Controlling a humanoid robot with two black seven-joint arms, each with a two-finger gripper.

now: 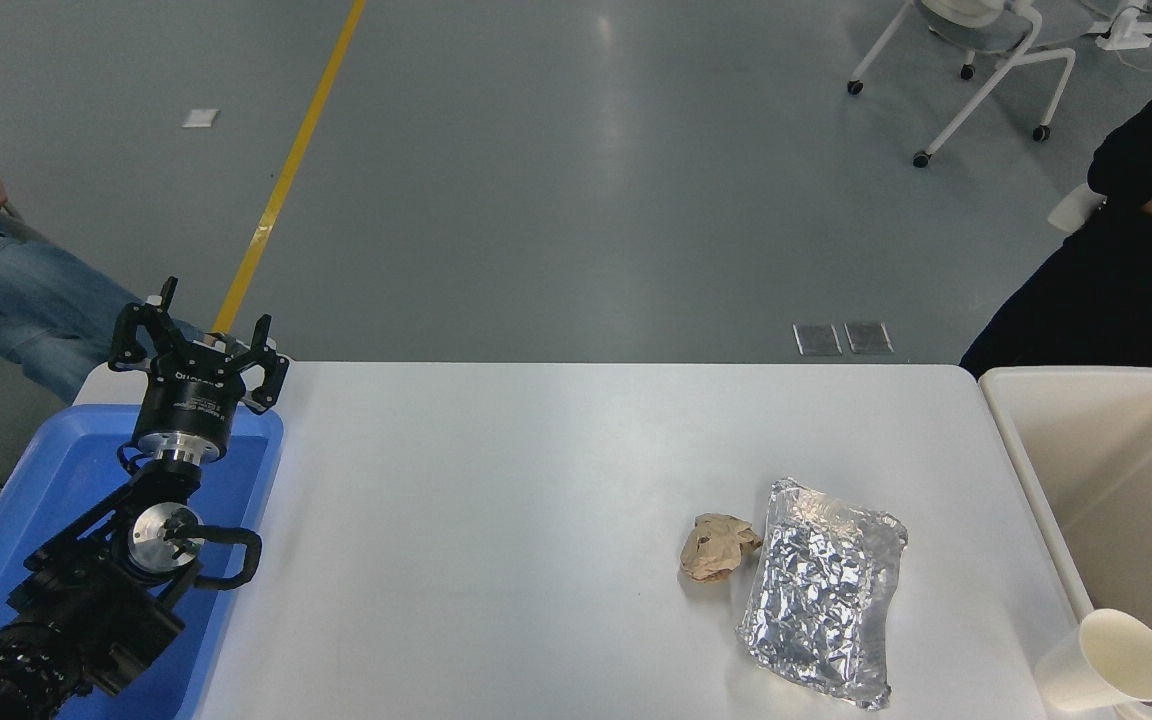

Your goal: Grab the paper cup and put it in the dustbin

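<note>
The cup (1108, 662) was seen tilted at the near right, against the near rim of the bin (1036, 450), its mouth over the bin's inside; it was resting, not held, and the right gripper was not shown. The left gripper (198, 345) was parked, fingers spread, over the blue tray (56, 470). The cup had yet to be picked up.

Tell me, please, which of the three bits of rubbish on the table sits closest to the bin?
The paper cup, tipped over against the dustbin wall at the near right. The foil packet and brown paper wad lie farther left, mid-table.
</note>
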